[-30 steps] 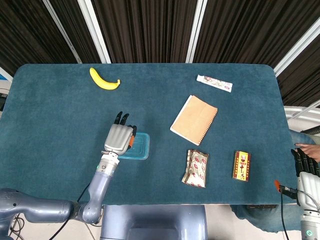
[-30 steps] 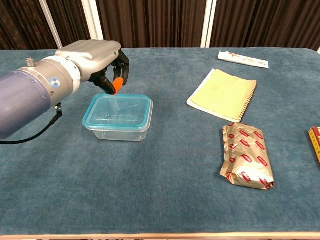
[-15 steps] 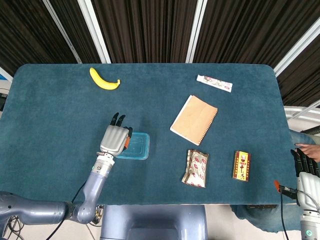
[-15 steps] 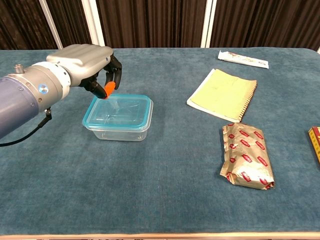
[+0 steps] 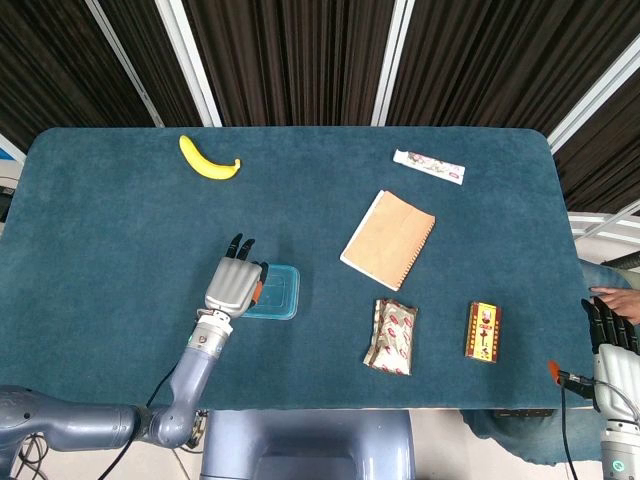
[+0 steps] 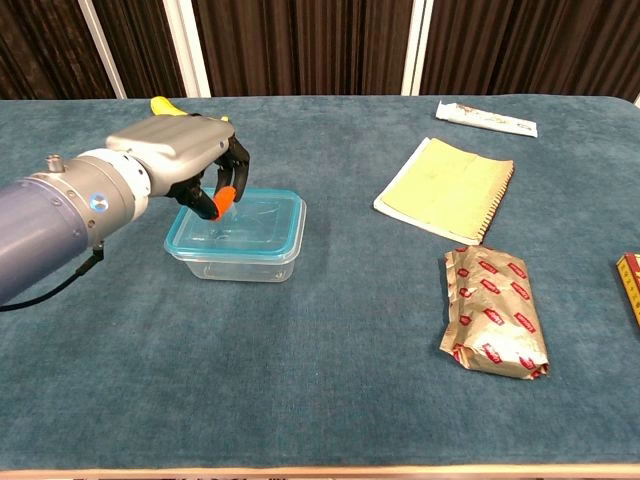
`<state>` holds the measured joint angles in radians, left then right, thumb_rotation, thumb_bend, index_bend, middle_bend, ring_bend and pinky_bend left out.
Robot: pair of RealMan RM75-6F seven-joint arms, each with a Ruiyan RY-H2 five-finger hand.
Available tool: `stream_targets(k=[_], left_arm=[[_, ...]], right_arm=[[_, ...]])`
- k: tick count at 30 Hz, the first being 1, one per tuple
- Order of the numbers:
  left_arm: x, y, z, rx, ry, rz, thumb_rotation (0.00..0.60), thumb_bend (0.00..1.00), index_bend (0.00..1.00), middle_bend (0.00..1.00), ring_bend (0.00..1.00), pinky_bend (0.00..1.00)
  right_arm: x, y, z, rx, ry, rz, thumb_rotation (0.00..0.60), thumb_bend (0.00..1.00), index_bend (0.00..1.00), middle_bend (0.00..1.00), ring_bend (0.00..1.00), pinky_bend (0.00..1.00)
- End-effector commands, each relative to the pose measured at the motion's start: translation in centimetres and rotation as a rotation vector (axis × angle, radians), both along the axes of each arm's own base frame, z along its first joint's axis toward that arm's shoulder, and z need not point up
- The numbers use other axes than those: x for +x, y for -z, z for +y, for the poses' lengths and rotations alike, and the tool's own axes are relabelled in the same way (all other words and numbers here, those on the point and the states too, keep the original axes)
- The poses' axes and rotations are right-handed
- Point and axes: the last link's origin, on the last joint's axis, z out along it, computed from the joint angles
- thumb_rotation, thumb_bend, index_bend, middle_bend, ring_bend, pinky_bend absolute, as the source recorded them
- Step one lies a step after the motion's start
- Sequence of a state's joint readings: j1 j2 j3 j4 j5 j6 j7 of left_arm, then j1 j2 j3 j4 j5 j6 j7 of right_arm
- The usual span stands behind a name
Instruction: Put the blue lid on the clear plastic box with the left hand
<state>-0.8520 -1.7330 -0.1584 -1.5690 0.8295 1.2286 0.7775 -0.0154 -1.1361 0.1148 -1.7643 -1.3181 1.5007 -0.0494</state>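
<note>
The left hand, fingers curled and holding nothing, hovers over the left edge of the clear plastic box, which wears its blue lid.

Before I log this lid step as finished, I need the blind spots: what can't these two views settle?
- Head view: the left hand covers the left edge of the blue lid, so the seating there is unseen.
- Chest view: contact between the left hand's fingers and the lid is unclear.
- Head view: the right hand is cut off by the frame edge; absent from the chest view.
</note>
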Motion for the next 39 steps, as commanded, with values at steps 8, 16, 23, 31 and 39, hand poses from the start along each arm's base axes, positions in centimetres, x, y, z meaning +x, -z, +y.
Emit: stream_targets(k=[8,16,23,31,39], left_arm=[[-0.3,0.6,-0.2,-0.005,0.006,0.019,0.6,0.56,0.63,0.57,0.09,0.0],[-1.0,1.4,-0.3,-0.014,0.018,0.041,0.6,0.56,0.64,0.57,0.09,0.0],[-1.3,1.8,-0.3,-0.006,0.035,0.046,0.6,0.56,0.64,0.57,0.09,0.0],[-1.7,2.5,-0.5,-0.002,0.062,0.047,0.6,0.56,0.64,0.57,0.09,0.0],[-2.0,2.8,-0.5,-0.003,0.069,0.052,0.6,0.56,0.64,0.57,0.09,0.0]], right_arm=[[0.0,0.0,0.0,0.0,0.003,-0.002,0.6,0.27,0.04,0.0,0.0,0.0],[0.0,0.0,0.0,0.002,0.007,-0.004,0.6,0.27,0.04,0.0,0.0,0.0],[0.0,0.0,0.0,0.001,0.008,-0.006,0.6,0.27,0.04,0.0,0.0,0.0],[0.0,0.0,0.0,0.003,0.008,-0.008,0.6,0.27,0.04,0.0,0.0,0.0],[0.0,0.0,0.0,0.004,0.008,-0.01,0.6,0.27,0.04,0.0,0.0,0.0]])
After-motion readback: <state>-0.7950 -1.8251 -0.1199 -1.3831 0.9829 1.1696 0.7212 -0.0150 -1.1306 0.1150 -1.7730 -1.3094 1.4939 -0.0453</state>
